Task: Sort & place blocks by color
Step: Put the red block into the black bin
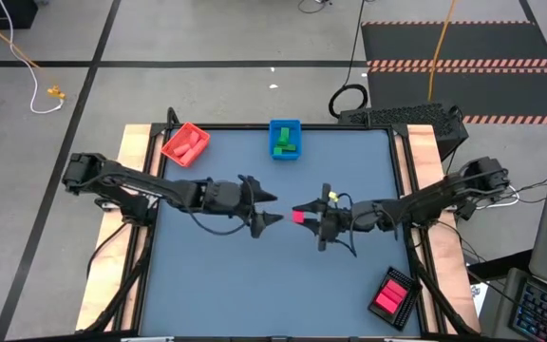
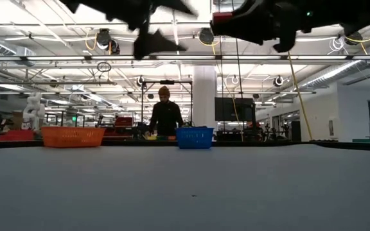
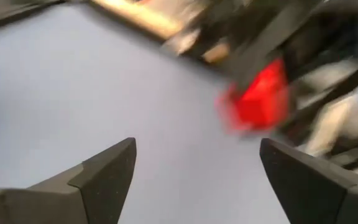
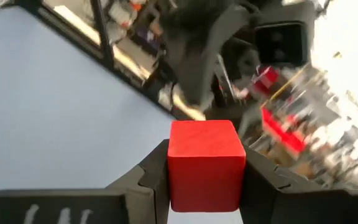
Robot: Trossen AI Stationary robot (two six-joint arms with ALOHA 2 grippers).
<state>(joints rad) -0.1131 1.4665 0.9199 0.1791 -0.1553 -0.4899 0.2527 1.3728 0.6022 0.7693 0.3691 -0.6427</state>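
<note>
We see both arms raised above the middle of the blue-grey surface (image 1: 273,285), claws facing each other across a small gap.

Right claw (image 4: 205,186): clenched on a red cube (image 4: 205,163). In its wrist view the cube sits squarely between the two dark fingers (image 4: 151,177), gripped on opposite sides. From above the cube (image 1: 299,217) shows at the tip of the right claw (image 1: 304,215), roughly at the surface's centre and held off it.

Left claw (image 1: 270,209): released, fingers spread wide with nothing between them. Its wrist view shows both fingers (image 3: 107,174) far apart over bare surface, with the red cube (image 3: 257,99) ahead in the other claw, blurred.

Trays: red tray (image 1: 185,143) at 11 o'clock holds pink or red pieces; we cannot tell them apart. Blue tray (image 1: 285,139) at 12 o'clock holds green blocks (image 1: 286,142). Black tray (image 1: 395,296) at 4 o'clock, near the edge, holds red blocks (image 1: 388,298).

Low view: both arms hang at the upper edge; a person (image 2: 166,112) stands in the room behind the far trays.
</note>
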